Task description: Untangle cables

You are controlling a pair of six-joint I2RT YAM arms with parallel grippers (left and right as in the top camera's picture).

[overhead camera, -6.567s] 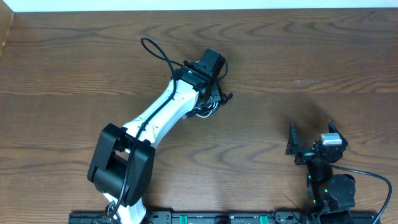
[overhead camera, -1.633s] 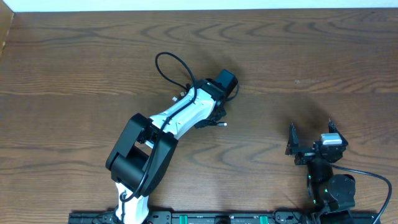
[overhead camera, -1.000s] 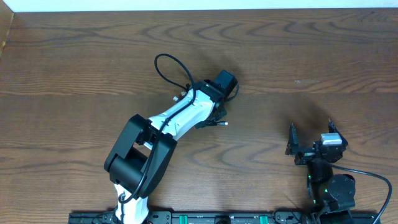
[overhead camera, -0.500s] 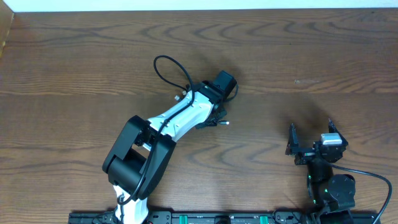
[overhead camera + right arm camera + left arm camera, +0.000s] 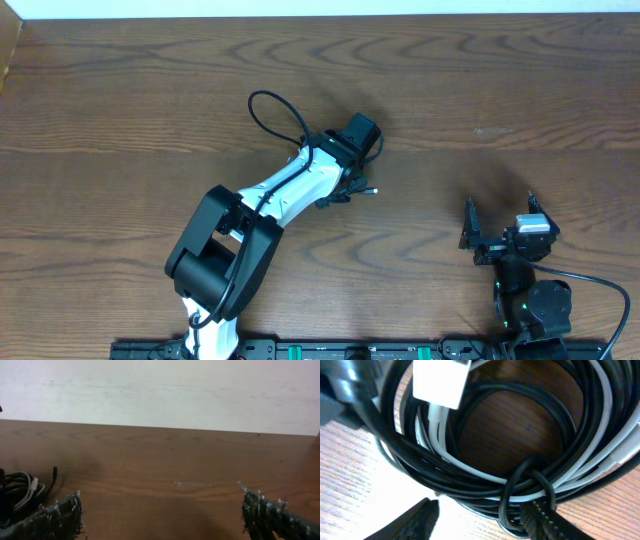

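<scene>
The cables (image 5: 485, 472) fill the left wrist view as one coil of black and white cord on the wood, with a white plug (image 5: 440, 382) at its top. A black loop (image 5: 512, 495) is wound round the bundle's lower edge. My left gripper (image 5: 480, 525) is open right at that edge: one fingertip (image 5: 412, 520) stands off on bare table, while the other fingertip (image 5: 542, 520) is against the loop. From overhead, the cables (image 5: 358, 190) poke out from under the left wrist. My right gripper (image 5: 498, 232) is open and empty at the near right, far from the bundle.
The left arm's own thick black wire (image 5: 270, 112) arches over the table behind the wrist. The right wrist view shows bare wood up to a white wall (image 5: 160, 390), with the cables (image 5: 20, 491) at its far left.
My left gripper's jaws have spread apart and let go of the bundle. The cable's plug end has slid a little to the right. The right arm has not moved.
</scene>
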